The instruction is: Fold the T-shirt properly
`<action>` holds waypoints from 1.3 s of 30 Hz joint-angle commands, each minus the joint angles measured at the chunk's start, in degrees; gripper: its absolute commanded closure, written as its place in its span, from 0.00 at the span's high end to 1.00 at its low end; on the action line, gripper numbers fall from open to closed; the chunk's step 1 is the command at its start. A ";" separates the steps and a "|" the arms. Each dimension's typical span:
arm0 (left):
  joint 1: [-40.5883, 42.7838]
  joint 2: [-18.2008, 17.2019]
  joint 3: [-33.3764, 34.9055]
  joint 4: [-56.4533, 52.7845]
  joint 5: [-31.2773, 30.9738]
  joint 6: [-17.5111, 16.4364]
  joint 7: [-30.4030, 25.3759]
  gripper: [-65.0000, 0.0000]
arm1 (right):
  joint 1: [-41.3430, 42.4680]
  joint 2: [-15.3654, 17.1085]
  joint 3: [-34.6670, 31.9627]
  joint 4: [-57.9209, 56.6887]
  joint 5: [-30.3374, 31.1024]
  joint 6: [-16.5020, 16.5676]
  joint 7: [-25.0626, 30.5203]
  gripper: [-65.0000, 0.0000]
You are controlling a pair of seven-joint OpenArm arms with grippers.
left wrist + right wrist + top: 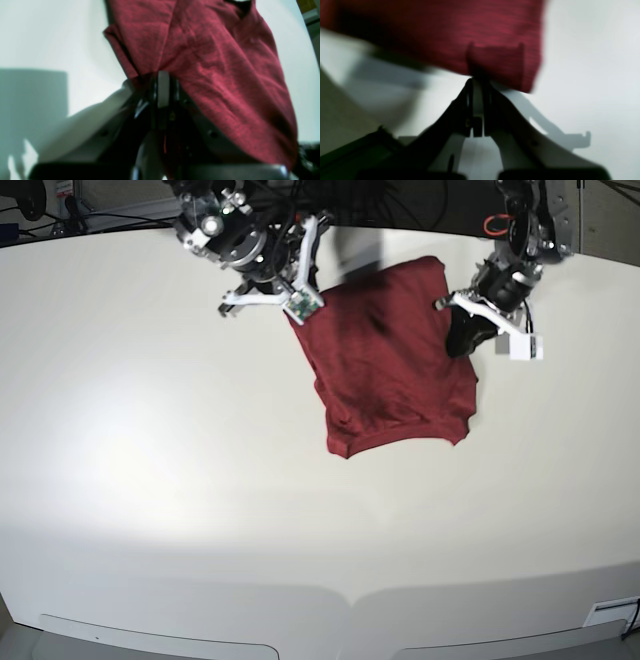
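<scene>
At the tip of the left end effector (163,75), wrist view: fingers pressed together, pinching a gathered bunch of the T-shirt (200,62). Maroon cloth fans away from the pinch toward 12 and 3 o'clock, with a doubled edge at 10 o'clock. Fabric drapes over the right-hand finger.

Right end effector (477,80), wrist view: fingers likewise together, clamped on the lower edge of the T-shirt (470,30). Cloth spreads toward 12 and 10 o'clock; picture blurred, so weave detail is unclear. White surface (595,75) to the 3 o'clock side, carrying the end effector's shadow.

Base view: the right end effector (297,308) holds the T-shirt's (385,370) edge at about 10 o'clock of the cloth; the left end effector (462,335) holds it at about 2 o'clock. Garment lies in the far half of the surface (150,440), toward 12 o'clock, roughly rectangular, with its free hem at 6 o'clock and both lower corners slightly pointed. Mild wrinkles across the middle. Cables and equipment sit beyond the far edge.
</scene>
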 commanded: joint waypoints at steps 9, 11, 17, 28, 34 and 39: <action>-4.96 -3.41 -0.11 -1.25 3.91 3.02 3.17 0.00 | 0.02 0.00 -0.57 0.98 0.31 0.22 0.83 0.00; -5.03 -3.39 -0.11 -1.01 3.87 1.68 1.18 0.00 | 0.00 0.00 -0.57 1.01 0.31 0.22 0.87 0.00; -1.16 -5.68 -0.20 5.99 -3.74 -3.34 -2.89 0.00 | -0.33 0.63 1.03 3.52 0.33 0.15 3.13 0.00; 19.32 -7.30 -4.70 27.63 -2.82 1.70 -4.63 0.00 | -8.59 0.61 18.43 15.82 11.72 0.22 2.75 0.00; 31.41 -7.30 -10.95 28.98 -4.39 2.29 -4.24 0.00 | -21.16 0.61 24.90 22.49 12.59 0.24 2.34 0.00; 40.39 -7.32 -14.36 28.98 -4.48 2.29 -4.04 0.00 | -30.91 0.61 25.94 23.26 13.94 0.28 0.28 0.00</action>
